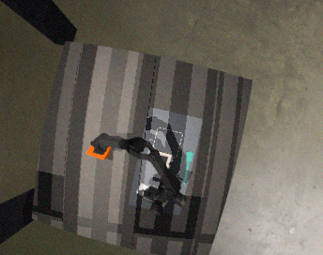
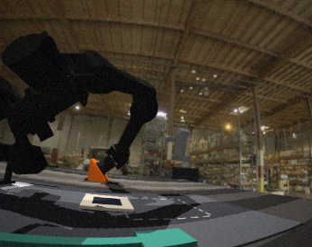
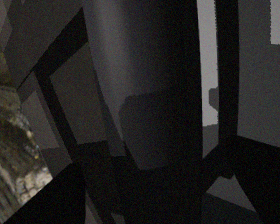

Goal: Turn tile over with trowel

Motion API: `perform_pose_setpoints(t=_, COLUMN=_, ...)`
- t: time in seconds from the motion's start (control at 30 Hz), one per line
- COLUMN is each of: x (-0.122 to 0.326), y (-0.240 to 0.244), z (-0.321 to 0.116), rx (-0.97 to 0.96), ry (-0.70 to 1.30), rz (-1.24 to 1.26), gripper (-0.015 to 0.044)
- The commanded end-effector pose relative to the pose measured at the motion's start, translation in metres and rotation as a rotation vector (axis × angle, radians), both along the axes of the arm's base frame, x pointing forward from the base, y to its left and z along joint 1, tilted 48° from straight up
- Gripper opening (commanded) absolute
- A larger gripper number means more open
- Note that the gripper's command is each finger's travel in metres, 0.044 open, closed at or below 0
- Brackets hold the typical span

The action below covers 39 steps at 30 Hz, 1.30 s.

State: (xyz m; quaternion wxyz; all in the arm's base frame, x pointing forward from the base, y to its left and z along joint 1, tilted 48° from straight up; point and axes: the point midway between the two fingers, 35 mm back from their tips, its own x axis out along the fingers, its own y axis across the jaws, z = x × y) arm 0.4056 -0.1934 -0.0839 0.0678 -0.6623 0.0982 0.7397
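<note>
The trowel has a white plate (image 1: 142, 188) (image 2: 21, 185) (image 3: 208, 40) and a thick dark handle (image 3: 136, 65). It lies near the mat's lower left in the top view. My gripper (image 1: 156, 194) (image 3: 156, 160) is open and low over the trowel, the handle filling the middle of the wrist view; contact cannot be told. The cream tile (image 1: 169, 161) (image 2: 89, 202) lies flat with its dark marked square (image 2: 106, 201) up, at the edge of the dashed outline (image 2: 209, 214). My arm hides part of the tile in the top view.
A teal spatula-shaped tool (image 1: 189, 159) (image 2: 169, 238) lies on the mat (image 1: 191, 123) (image 2: 264, 222), on the side away from the arm's base. An orange piece (image 1: 99, 153) (image 2: 96, 173) stands by the arm's base. The arm reaches low across the mat.
</note>
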Motion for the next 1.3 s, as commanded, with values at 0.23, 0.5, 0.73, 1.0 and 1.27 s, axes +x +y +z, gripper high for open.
perform_pose_setpoints(t=0.23, x=-0.007, y=0.001, z=-0.021, rx=0.002, ry=0.013, rz=-0.003, gripper=0.0300)
perform_pose_setpoints(t=0.5, x=-0.008, y=0.001, z=-0.031, rx=0.002, ry=0.013, rz=-0.003, gripper=0.0300)
perform_pose_setpoints(t=0.73, x=-0.008, y=0.001, z=-0.031, rx=0.002, ry=0.013, rz=-0.003, gripper=0.0136)
perform_pose_setpoints(t=1.0, x=-0.008, y=0.001, z=-0.031, rx=0.002, ry=0.013, rz=-0.003, gripper=0.0082)
perform_pose_setpoints(t=1.27, x=-0.008, y=0.001, z=-0.031, rx=0.002, ry=0.013, rz=-0.003, gripper=0.0029)
